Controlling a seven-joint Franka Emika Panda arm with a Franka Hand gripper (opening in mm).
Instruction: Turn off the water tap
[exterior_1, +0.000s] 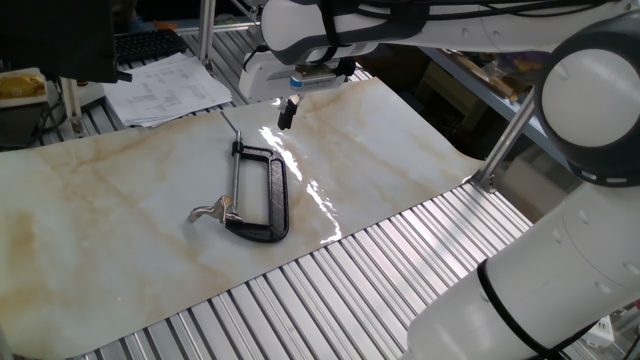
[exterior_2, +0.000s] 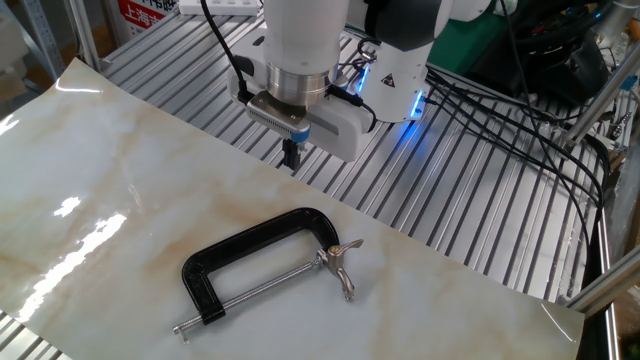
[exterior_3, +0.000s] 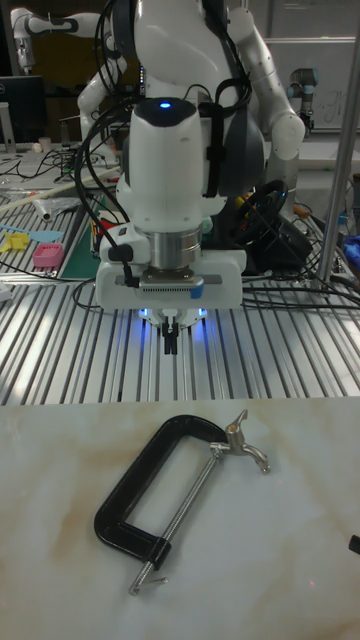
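End effector (exterior_2: 291, 154): hangs above the far edge of the marble sheet (exterior_1: 120, 200), pointing straight down. Fingers (exterior_3: 171, 342) appear pressed together, nothing between them, i.e. closed and empty.

Ref. landmark: the C-clamp (exterior_2: 262, 262), a black C-frame lying flat on the sheet. End effector is well apart from it, off the curved back of the frame, and not touching any part.

Clamp layout:
- Frame: flat on the sheet, opening facing away from the end effector side.
- Rod (exterior_3: 187, 501): thin, silver, spans the frame opening and sticks out past one frame arm.
- Tap (exterior_2: 341, 263): small silver winged piece held at the other end of the rod, just outside the frame, wings resting on or near the sheet.

Other items, rel. to clamp: papers (exterior_1: 165, 85) well beyond the rod tip on the slatted bench (exterior_1: 400, 250); cables (exterior_2: 500, 110) past the tap end.

Step in hand (est.): approach phase; no contact made, tap not yet turned.

Next move req. (est.):
1. Traverse to above the tap handle.
2. Open fingers to span the handle; align with it.
3. Descend, close on the handle, rotate to shut the tap.
Caution: frame is loose on the sheet and may slide or roll under torque.
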